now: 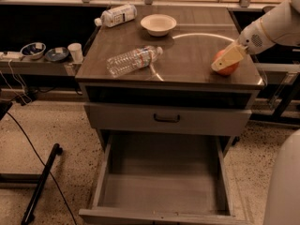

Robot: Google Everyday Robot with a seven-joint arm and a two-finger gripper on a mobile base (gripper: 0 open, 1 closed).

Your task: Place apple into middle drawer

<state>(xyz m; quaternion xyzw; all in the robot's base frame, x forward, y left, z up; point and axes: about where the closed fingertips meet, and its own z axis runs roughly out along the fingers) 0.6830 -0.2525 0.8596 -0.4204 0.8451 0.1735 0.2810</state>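
Observation:
The red-orange apple [231, 69] sits on the cabinet top [197, 55] near its right front corner. My gripper [221, 64] reaches in from the upper right on the white arm [276, 25]. Its tan tip lies right against the apple and covers part of it. The middle drawer [159, 215] is pulled out wide at the bottom of the cabinet, below and to the left of the apple. Its grey floor is bare.
A clear plastic bottle [133, 60] lies on its side mid-top, a white bowl [158, 24] and a second bottle [116, 15] at the back. A shut drawer front with a black handle [166, 118] sits above the open drawer. Bowls and a cup [75, 52] stand on the left shelf.

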